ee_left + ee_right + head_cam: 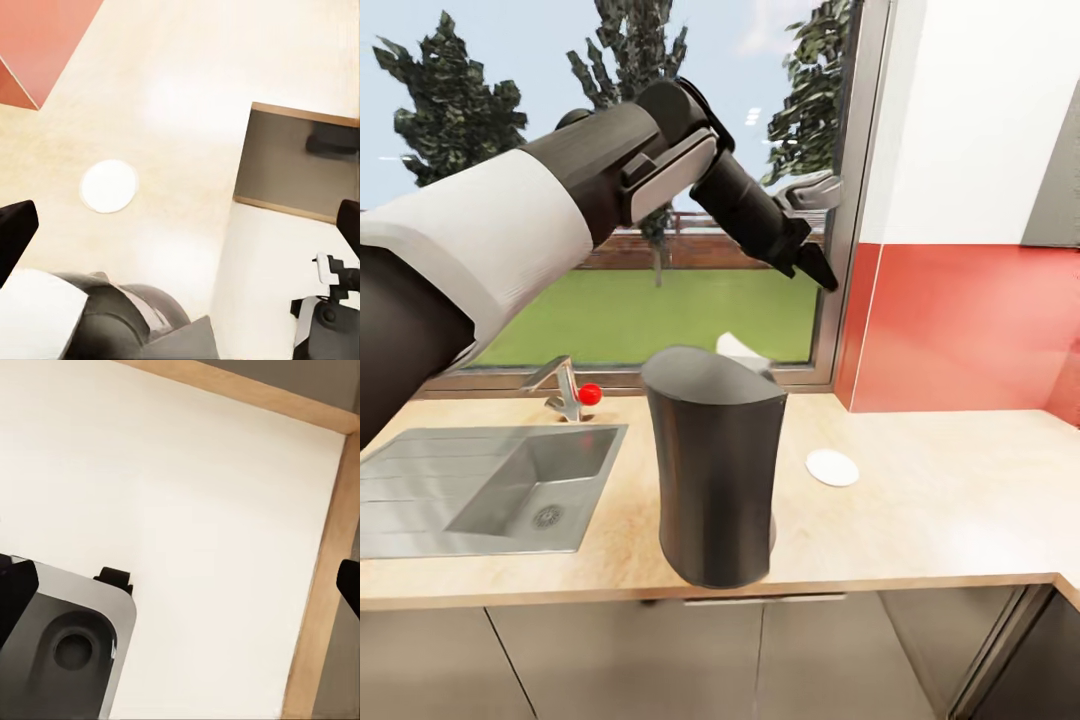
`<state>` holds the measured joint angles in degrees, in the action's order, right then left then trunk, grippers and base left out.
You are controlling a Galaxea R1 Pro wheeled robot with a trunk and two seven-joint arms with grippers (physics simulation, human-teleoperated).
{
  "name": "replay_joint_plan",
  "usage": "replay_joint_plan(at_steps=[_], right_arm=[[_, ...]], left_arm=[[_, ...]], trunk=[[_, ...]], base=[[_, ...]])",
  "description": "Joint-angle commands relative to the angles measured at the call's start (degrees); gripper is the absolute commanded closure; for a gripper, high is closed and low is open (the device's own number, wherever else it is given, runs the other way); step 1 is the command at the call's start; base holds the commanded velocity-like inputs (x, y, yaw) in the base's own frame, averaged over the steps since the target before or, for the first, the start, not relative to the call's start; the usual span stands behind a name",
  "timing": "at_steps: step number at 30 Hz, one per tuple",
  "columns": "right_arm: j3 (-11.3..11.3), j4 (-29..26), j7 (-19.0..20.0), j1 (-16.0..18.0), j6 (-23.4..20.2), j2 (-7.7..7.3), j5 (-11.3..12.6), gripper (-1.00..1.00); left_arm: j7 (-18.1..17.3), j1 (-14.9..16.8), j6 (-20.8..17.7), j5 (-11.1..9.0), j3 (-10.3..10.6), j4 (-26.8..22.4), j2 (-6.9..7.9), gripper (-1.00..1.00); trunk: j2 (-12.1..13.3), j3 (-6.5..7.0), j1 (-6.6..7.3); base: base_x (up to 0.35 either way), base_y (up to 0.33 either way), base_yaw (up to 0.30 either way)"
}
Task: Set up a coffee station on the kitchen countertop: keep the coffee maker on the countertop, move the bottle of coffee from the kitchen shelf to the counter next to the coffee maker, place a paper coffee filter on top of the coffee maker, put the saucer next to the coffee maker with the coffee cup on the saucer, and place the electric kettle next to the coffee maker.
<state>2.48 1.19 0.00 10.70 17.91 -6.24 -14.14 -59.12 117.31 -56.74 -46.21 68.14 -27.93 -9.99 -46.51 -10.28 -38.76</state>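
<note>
Saucer (832, 467) right of coffee maker (715, 465) on countertop (950, 510).

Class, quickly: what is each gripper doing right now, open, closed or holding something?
Left gripper: open, holding nothing, raised above the coffee maker.
Right gripper: open, holding nothing.

On my tabletop (920, 520) I count one coffee maker (715, 470), one saucer (832, 467), one sink (510, 490), and one tap (565, 388).

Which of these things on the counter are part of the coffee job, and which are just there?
Part of the job:
coffee maker
paper coffee filter
saucer
countertop

Just there:
sink
tap
window
</note>
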Motion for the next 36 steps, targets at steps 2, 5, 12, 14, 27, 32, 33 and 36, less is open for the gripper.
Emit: replay_joint_plan(at_steps=[2,5,12,14,27,32,33,36], right_arm=[[0.2,0.1,0.0,0.1,0.3,-0.04,0.0,-1.0],[0.2,0.1,0.0,0.1,0.3,-0.01,0.0,-1.0],[0.2,0.0,0.0,0.1,0.3,0.0,0.2,-1.0],[0.2,0.0,0.0,0.1,0.3,0.0,0.2,-1.0],[0.2,0.0,0.0,0.1,0.3,0.0,0.0,-1.0],[0.2,0.0,0.0,0.1,0.3,0.0,0.0,-1.0],[0.2,0.0,0.0,0.1,0.3,0.0,0.0,-1.0],[0.2,0.0,0.0,0.1,0.3,0.0,0.0,-1.0]], left_arm=[[-0.2,0.1,-0.2,-0.2,-0.3,-0.1,-0.01,-1.0],[-0.3,0.1,-0.2,-0.2,-1.2,-0.3,-0.01,-1.0],[-0.5,0.0,-0.3,-0.3,-1.6,-14.1,4.21,-1.0],[-0.5,-0.1,-0.3,-0.3,-1.7,-20.1,6.95,-1.0],[-0.4,-4.5,-0.2,-0.5,-2.8,-42.6,20.46,-1.0],[-0.4,-4.8,-0.2,-0.5,-2.9,-44.0,21.04,-1.0],[-0.4,-4.8,-0.2,-0.5,-3.0,-44.1,21.08,-1.0],[-0.4,-4.9,-0.2,-0.5,-3.0,-44.5,21.17,-1.0]], trunk=[[-0.1,-0.09,0.02],[-0.1,-0.09,0.02],[-0.1,-0.09,0.02],[-0.1,-0.09,0.02],[-0.1,-0.09,0.02],[-0.1,-0.09,0.02],[-0.1,-0.09,0.02],[-0.1,-0.09,0.02]], base=[[-0.334,0.0,0.0],[-0.335,0.0,0.0],[-0.277,0.0,0.0],[-0.301,0.0,0.0],[-0.135,0.0,0.0],[-0.292,0.0,0.0],[-0.319,0.0,0.0],[-0.325,0.0,0.0]])
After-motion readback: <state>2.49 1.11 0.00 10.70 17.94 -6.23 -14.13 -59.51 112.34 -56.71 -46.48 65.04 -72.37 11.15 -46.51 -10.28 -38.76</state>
